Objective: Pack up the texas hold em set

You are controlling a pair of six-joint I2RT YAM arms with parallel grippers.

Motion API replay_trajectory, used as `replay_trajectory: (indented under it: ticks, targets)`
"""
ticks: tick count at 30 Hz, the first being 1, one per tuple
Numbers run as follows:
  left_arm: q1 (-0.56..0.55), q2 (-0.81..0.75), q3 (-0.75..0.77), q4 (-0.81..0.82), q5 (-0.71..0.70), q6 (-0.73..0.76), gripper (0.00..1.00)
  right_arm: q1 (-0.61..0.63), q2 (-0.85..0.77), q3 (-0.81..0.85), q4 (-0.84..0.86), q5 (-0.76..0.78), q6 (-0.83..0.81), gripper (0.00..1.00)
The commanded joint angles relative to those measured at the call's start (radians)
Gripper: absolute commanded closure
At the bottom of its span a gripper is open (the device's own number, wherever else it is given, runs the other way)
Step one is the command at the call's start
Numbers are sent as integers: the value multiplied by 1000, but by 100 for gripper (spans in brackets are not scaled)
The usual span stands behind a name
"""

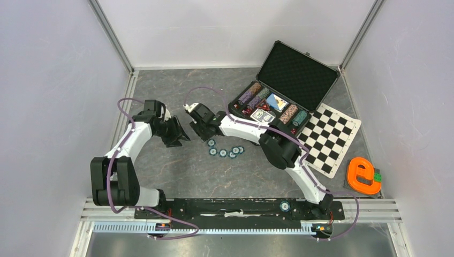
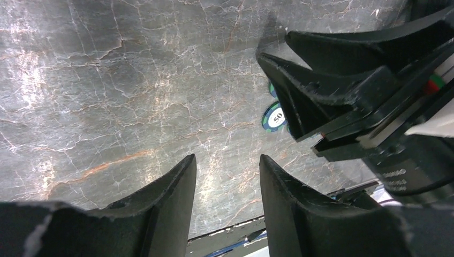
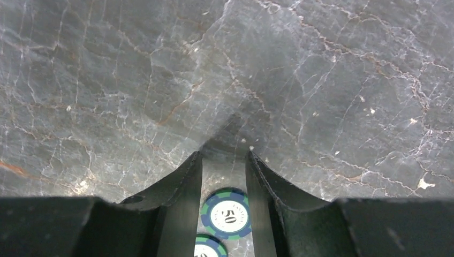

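- Black fingers of the right gripper (image 3: 222, 160) fill the bottom of its wrist view. The jaws are half-spread and released, straddling a teal chip (image 3: 226, 212) that lies flat on the counter (image 3: 134, 80). A second chip (image 3: 210, 249) sits just behind it, toward the wrist.
- Flat chips offer little edge to pinch. If the jaws close too high, I judge the chip will skid out or flip rather than lift.
- Pressing lower to catch the rim risks scraping the fingertips along the counter.
- Just beside it hangs the left gripper (image 2: 227, 158), jaws apart and holding nothing. The two grippers are close enough that a sideways move by either could knock them together. It could also scatter the loose chips (image 1: 224, 151) near the counter's middle.
- At the far right corner the case (image 1: 297, 75) stands open and already part filled. A chip carried that way could slip from a weak pinch and drop short, or land in the wrong slot.
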Motion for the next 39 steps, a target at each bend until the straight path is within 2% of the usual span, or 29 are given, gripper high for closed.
replay_trajectory:
  ticks: [1,11,15,22,27,30,32,35,39]
  targets:
    - [4,-8,31,-11,-1,53,46,24,-41,-88,-48,40,-49,59]
    - [4,41,49,-10,41,81,46,40,-267,-405,-70,171,-129,60]
    - [-22,41,58,-5,32,82,46,29,-285,-374,-86,177,-129,59]
    - [-103,32,87,10,-25,73,43,-29,-289,-146,-152,117,-96,54]
    - [-228,15,126,9,-123,85,40,-81,-469,-337,-154,121,-116,40]
    - [-262,-52,138,18,-161,96,30,-100,-623,-498,-137,155,-131,19]
    - [-270,-112,128,34,-200,119,18,-105,-718,-622,-82,141,-151,13]
    - [-269,-130,134,-10,-307,128,2,-110,-792,-762,17,96,-161,12]
    - [-257,-178,111,-8,-361,47,0,-115,-717,-739,7,68,-134,18]
